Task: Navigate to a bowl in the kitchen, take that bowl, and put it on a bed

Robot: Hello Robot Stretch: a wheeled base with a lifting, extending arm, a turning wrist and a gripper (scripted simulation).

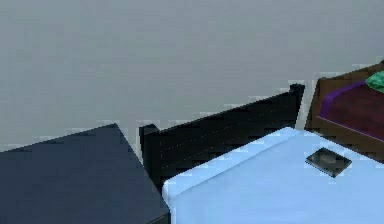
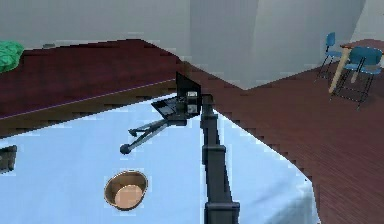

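A brown bowl (image 2: 126, 188) lies upright on the light blue bed (image 2: 60, 195), near the arm side view's bottom edge. The dark arm (image 2: 212, 165) rises from the bottom edge, and at its far end stand the white marked squares (image 2: 186, 100). From there the gripper (image 2: 130, 146) reaches left over the sheet. Only bare sheet lies behind its far end, so it holds nothing. The bowl sits a little nearer than the fingertips, apart from them. In the forward view the bed (image 1: 250, 190) takes the lower right, with a dark headboard (image 1: 215, 130) against the grey wall.
A dark nightstand (image 1: 70, 180) stands at the forward view's lower left. A small dark flat object (image 1: 328, 160) lies on the bed. A dark wooden piece with a purple top (image 1: 350, 115) carries something green (image 1: 376, 78). Dark red floor (image 2: 290, 110) leads to a table (image 2: 350, 50) with blue chairs (image 2: 328, 48).
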